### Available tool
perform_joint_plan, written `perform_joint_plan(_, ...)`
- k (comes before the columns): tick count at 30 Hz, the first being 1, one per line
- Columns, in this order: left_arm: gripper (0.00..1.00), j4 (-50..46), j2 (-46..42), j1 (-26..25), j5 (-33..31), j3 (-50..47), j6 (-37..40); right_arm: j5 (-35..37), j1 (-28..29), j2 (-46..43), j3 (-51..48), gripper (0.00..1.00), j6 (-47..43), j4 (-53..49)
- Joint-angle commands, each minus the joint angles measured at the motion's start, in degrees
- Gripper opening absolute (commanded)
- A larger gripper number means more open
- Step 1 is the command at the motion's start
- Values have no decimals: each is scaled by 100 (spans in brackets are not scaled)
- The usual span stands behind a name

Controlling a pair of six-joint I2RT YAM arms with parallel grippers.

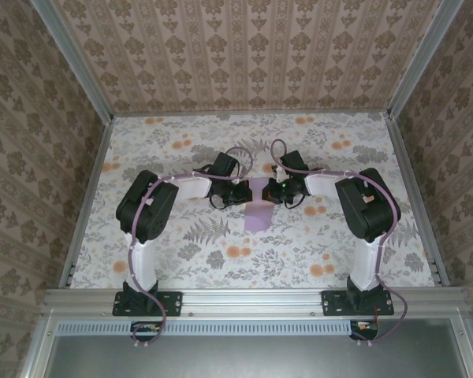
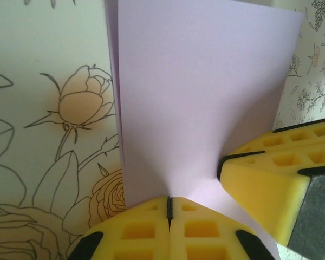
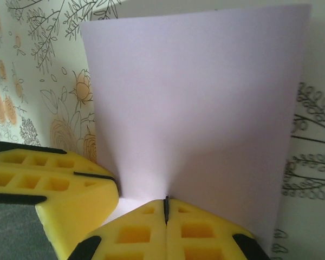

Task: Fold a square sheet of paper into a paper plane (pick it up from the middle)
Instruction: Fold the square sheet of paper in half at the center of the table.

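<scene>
Lilac-purple, thin and plain: square sheet of paper (image 1: 258, 206) at mid-counter (image 1: 221, 252), between the two arms. Pinched from both sides by left tool (image 1: 240, 193) and right tool (image 1: 277, 191), tips facing each other and very near. In the left wrist view, yellow fingers (image 2: 141, 227) pressed together on the sheet's near edge, with a second layer peeking out along the left side, so probably doubled over. Same in the right wrist view: pads (image 3: 200, 230) clamped tight on paper, with the other tool's finger just beside. Paper rising flat from each pinch, slightly dimpled at the grip, far end free. Cannot tell whether any edge rests on the counter.

Judged step: holding the middle crease, early in the folding, no dart shape yet.

Risks from here:
- Tearing or stretching at the pinch if pulled apart unevenly.
- Crooked crease if layers slip before pressing down.
- Tool collision, given tips so close.
- Unwanted wrinkles from the dimple spreading.
- Slipping out on release, with thin paper springing open.
</scene>
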Motion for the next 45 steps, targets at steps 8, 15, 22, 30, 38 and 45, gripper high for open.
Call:
perform_joint_plan(8,0,-1203,698,-31,-1009,-708,25,540,-785,-639,-357,0,-492,-261)
perform_joint_plan(15,0,-1278,707,-40,-1024,-606,21,627,-196,-1035,-467,0,-148,341)
perform_joint_plan(22,0,-1288,689,-49,-1057,-644,-3,127,149,-178,75,0,185,596)
perform_joint_plan(30,0,-1205,671,-51,-1064,-776,-72,354,-71,274,304,0,240,443)
perform_joint_plan(38,0,-1119,663,-58,-1030,-897,-109,679,-713,233,264,0,313,400)
perform_joint_plan(45,0,-1118,653,-66,-1032,-846,-91,548,-682,-307,291,0,216,292)
